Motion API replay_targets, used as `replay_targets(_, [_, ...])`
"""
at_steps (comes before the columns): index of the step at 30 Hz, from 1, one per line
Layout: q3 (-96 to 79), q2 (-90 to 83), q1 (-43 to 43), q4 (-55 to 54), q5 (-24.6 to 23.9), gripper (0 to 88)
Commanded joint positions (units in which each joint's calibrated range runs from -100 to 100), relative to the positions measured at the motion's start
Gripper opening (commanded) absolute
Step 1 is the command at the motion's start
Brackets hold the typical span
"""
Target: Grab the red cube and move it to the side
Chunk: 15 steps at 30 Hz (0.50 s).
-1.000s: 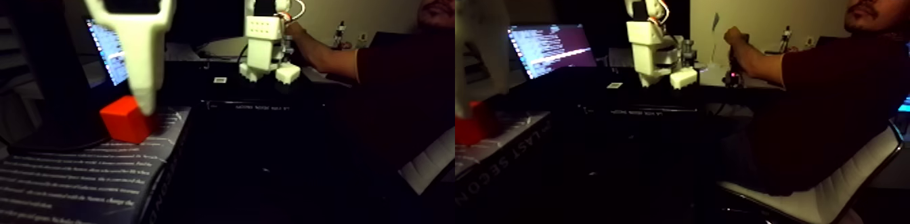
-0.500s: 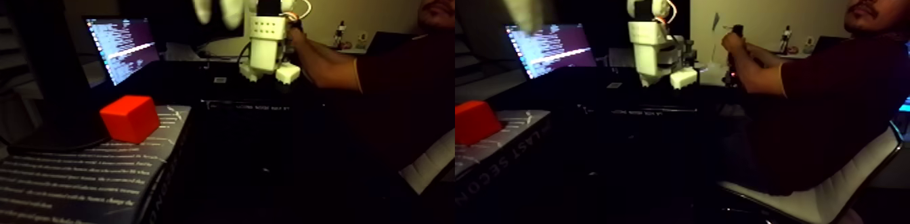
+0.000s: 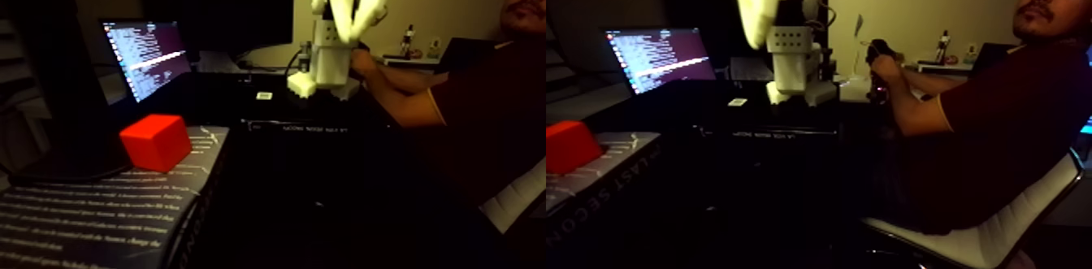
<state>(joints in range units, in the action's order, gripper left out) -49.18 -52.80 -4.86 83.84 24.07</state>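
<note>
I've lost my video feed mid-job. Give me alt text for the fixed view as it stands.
A red cube sits untouched on a printed dark book at lower left in this dim side-by-side picture, while the white pincer hangs blurred high above the desk, far from it. Behind are a lit laptop screen and a seated person working a handle.

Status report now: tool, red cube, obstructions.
Tool raised high near the arm base, blurred, open or shut unclear. Red cube free on the book, apart from tool. Nothing between them.
</note>
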Motion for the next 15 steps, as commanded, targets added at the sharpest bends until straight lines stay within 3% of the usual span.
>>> replay_targets(1, [-8.28,-8.13,-1.96,-4.20,-3.27,0.6])
replay_targets(6, [-18.71,-19.22,-1.88,-12.14,-11.85,0.6])
replay_targets(15, [-32.59,-35.35,-3.21,-14.50,-15.90,0.6])
